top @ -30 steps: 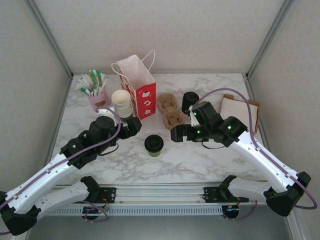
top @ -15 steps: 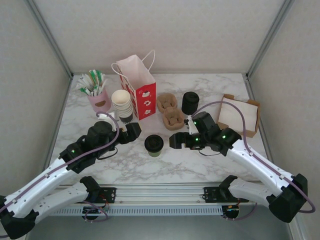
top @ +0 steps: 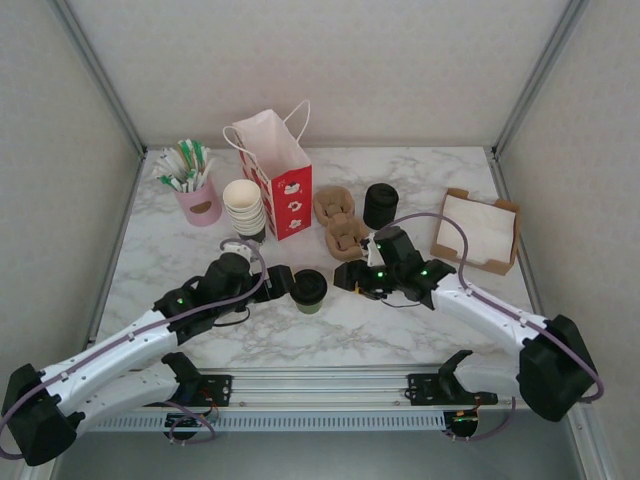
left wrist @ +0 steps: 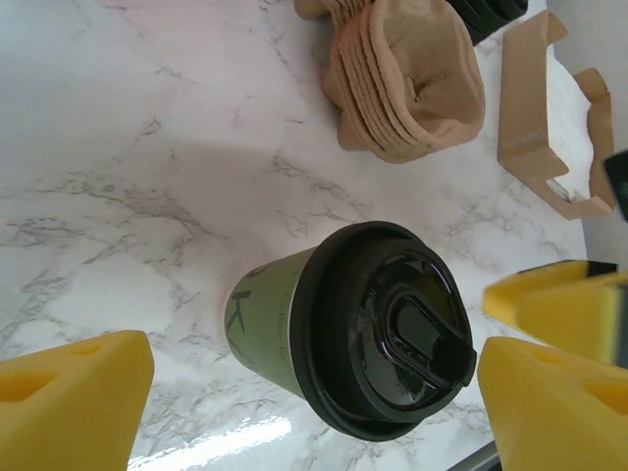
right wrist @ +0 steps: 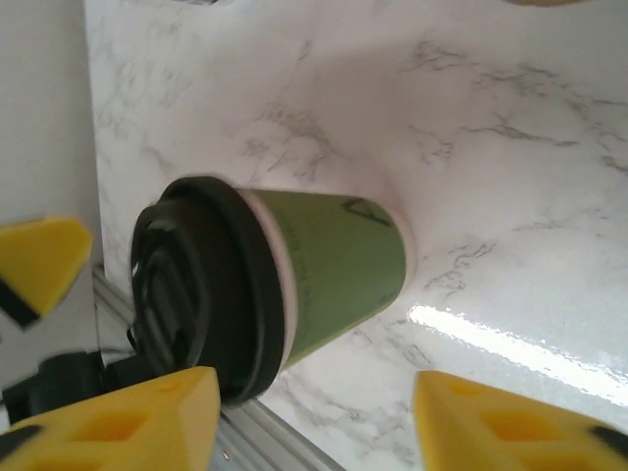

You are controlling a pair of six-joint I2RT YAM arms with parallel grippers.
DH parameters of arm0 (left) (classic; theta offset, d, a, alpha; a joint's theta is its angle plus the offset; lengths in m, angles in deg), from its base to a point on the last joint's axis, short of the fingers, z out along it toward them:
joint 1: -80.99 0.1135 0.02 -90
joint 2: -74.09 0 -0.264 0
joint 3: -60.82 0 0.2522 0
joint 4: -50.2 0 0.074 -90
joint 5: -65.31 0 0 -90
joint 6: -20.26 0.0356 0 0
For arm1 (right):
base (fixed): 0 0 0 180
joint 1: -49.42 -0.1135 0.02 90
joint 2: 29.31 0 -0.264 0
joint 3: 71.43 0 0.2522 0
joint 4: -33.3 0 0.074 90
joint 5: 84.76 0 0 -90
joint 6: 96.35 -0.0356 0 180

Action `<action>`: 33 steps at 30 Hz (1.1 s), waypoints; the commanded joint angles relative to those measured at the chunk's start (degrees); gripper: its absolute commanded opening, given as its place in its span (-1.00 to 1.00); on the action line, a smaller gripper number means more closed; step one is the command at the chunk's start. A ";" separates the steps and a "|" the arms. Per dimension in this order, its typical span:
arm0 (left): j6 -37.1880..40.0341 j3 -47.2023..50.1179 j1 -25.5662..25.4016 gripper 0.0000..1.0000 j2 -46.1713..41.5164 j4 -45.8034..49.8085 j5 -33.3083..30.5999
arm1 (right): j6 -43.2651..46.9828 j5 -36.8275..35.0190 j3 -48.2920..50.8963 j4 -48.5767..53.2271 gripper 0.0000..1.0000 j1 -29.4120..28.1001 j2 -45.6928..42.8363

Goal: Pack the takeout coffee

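The takeout coffee (top: 308, 289) stands upright near the table's front middle, with a black lid and an olive-green body. In the left wrist view the coffee (left wrist: 334, 339) sits just ahead of my open left gripper (left wrist: 314, 378), and one fingertip (left wrist: 88, 392) stands well clear of the cup. In the top view the left gripper (top: 284, 283) is close at the cup's left and my right gripper (top: 343, 279) close at its right. The right gripper (right wrist: 314, 397) is open too, and the cup (right wrist: 294, 285) lies just beyond its fingers. Neither gripper holds anything.
A red-and-white paper bag (top: 280, 172) stands open at the back. Beside it are stacked cream cups (top: 244, 206), a pink holder of sachets (top: 198, 196), brown cup carriers (top: 341, 222), a black stack of lids (top: 379, 204) and a napkin box (top: 478, 232).
Both arms have swung inward and down toward the coffee, the left from the left and the right from the right. Both now flank it closely. The cup has not moved.
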 commanded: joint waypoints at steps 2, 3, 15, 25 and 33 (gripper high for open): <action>-1.03 2.22 0.40 0.68 1.36 -2.30 1.85 | -2.37 -3.80 1.33 -2.48 -0.20 0.44 4.05; -0.79 2.23 0.40 0.68 2.11 -1.96 1.55 | -2.23 -3.92 1.37 -2.75 -0.28 0.64 5.62; 1.23 0.65 0.47 0.70 7.45 -1.30 1.91 | -3.51 -0.29 -0.53 -12.34 -0.46 -0.23 19.97; 1.14 0.05 0.58 0.70 5.62 1.88 -0.16 | -5.95 0.03 -4.07 -15.85 -0.49 -5.74 27.32; 0.75 0.80 1.36 0.69 2.13 5.01 -2.01 | -7.25 -0.35 -7.05 -16.52 -0.50 -8.90 30.71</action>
